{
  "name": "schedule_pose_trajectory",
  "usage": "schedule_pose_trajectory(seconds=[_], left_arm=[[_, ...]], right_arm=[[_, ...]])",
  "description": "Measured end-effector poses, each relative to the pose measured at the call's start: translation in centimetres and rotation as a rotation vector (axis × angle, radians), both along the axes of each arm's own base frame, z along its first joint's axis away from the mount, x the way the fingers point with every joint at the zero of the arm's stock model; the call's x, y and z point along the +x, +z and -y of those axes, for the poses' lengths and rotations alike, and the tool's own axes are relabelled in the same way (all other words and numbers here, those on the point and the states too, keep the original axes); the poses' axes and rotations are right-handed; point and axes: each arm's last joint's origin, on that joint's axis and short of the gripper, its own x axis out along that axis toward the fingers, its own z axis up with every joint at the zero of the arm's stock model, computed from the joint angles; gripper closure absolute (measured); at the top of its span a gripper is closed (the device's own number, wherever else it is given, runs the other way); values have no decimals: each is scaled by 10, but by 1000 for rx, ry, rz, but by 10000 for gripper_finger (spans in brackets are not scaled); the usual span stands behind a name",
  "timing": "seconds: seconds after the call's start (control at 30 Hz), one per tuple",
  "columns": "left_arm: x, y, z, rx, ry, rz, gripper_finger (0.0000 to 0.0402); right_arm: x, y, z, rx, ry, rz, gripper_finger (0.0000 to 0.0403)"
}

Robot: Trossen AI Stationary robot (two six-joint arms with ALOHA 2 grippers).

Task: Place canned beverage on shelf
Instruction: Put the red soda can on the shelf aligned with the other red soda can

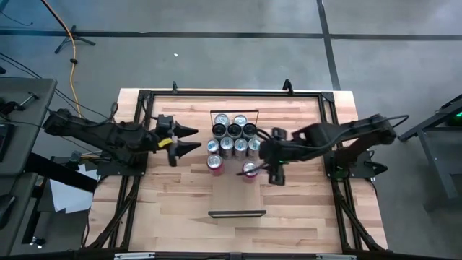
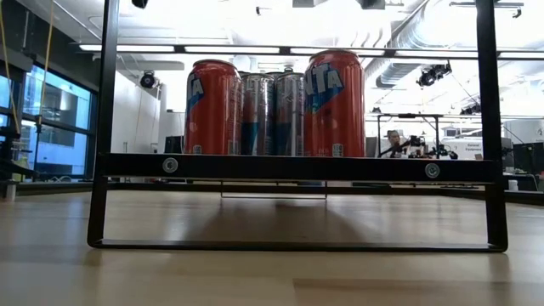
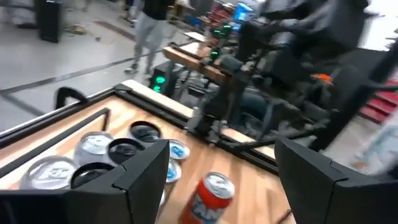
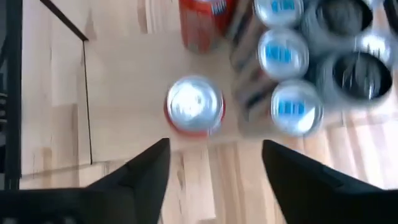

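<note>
A pale wooden shelf (image 1: 237, 195) lies along the middle of the table, with a thin black rail at each short end. Several cans (image 1: 234, 130) stand upright in a cluster on its far half. Two red cans stand nearer, one to the left (image 1: 214, 162) and one to the right (image 1: 250, 170). My right gripper (image 1: 266, 167) hangs open, slanting down, above and just right of the right red can (image 4: 194, 106); nothing is between its fingers (image 4: 214, 146). My left gripper (image 1: 193, 139) is open and level, left of the cluster, clear of it (image 3: 221, 149).
A black metal frame (image 1: 144, 130) runs around the tabletop, its posts near both arms' bases. The near half of the shelf and the table in front of it are bare wood. In the left wrist view a person (image 3: 146, 25) walks in the room beyond the table.
</note>
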Motion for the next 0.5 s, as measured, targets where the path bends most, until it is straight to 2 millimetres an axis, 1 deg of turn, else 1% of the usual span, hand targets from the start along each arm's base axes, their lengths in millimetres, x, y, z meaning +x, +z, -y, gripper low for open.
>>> schedule_pose_trajectory(seconds=[0.07,0.13,0.2,0.27,0.37,0.5], left_arm=[[-7,5,-1,-3,-26,25,147],[-16,10,-4,-3,-30,51,147],[-23,15,-6,15,-30,80,147],[-29,18,-8,47,-21,93,147],[-35,17,-10,101,-2,109,147],[-38,-2,-11,149,5,128,161]], right_arm=[[-17,-8,-2,21,-33,3,177],[-35,-20,-3,70,-80,32,206],[-53,-33,-3,144,-138,91,237],[-66,-43,-3,232,-191,184,268],[-76,-52,-1,350,-218,356,317],[-78,-47,6,431,-217,586,386]])
